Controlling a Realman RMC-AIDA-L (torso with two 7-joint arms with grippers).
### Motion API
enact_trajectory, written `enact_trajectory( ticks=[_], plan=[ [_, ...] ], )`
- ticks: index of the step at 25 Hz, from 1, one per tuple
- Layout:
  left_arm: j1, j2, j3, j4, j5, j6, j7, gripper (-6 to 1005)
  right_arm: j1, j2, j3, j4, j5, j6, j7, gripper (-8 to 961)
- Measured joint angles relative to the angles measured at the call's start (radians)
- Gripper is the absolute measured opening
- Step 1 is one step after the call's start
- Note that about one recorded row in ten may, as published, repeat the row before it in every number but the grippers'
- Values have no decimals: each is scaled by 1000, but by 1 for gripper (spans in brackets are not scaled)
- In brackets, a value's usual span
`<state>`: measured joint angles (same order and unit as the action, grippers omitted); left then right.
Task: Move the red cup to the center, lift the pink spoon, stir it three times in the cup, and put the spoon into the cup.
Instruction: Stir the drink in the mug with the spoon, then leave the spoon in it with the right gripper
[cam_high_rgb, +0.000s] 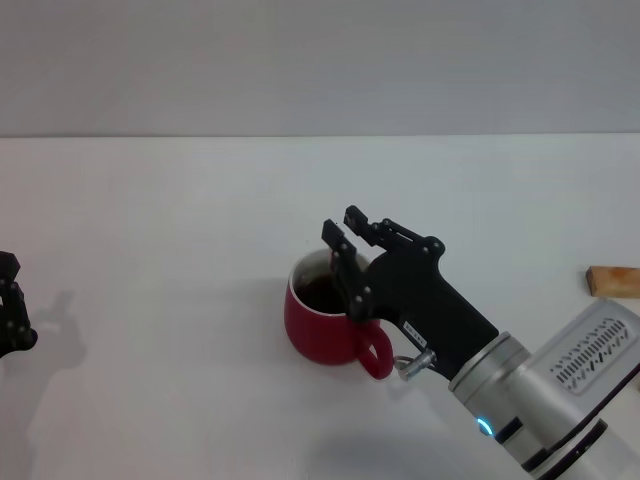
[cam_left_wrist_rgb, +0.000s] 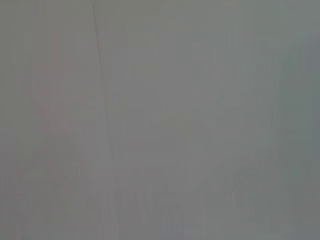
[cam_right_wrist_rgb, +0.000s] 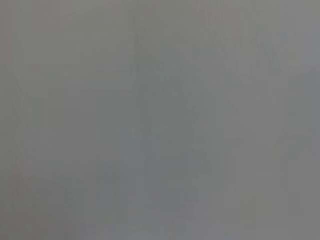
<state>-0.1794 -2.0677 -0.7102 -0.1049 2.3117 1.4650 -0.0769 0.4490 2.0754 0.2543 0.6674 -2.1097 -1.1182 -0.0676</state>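
The red cup (cam_high_rgb: 322, 325) stands on the white tabletop (cam_high_rgb: 150, 250) near the middle, its loop handle turned toward the robot's right. The right claw (cam_high_rgb: 345, 240) is right at it, both fingers above the cup, pointing level across it; the fingers look parted, and they do not pinch the wall. The pink spoon is not visible. The left claw (cam_high_rgb: 12, 310) sits idle at the far left edge, well apart; the right arm is nearer

A tan wooden block (cam_high_rgb: 613, 281) lies on the white table (cam_high_rgb: 150, 220).
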Motion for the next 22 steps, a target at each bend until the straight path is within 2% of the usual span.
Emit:
enact_trajectory(
  ticks=[3, 8, 15, 17, 18, 22],
  plan=[
    [0, 0, 0, -1, 0, 0, 0, -2, -2, 1, 9, -8, -32, 0, 19, 118],
    [0, 0, 0, -2, 0, 0, 1, -2, -2, 2, 9, -10, -35, -14, 24, 332],
    [0, 0, 0, -3, 0, 1, 1, -2, -46, 3, 17, -16, -30, -123, 17, 535],
    [1, 0, 0, -3, 0, 1, 1, -2, -54, 2, 22, -18, -28, -133, 16, 543],
    [2, 1, 0, -3, 0, 1, 1, -2, -87, 1, 57, -22, -27, -169, 16, 547],
    [10, 2, 0, -3, -1, 4, 2, -2, -136, -1, 110, -31, -27, -219, 16, 587]
  ],
)
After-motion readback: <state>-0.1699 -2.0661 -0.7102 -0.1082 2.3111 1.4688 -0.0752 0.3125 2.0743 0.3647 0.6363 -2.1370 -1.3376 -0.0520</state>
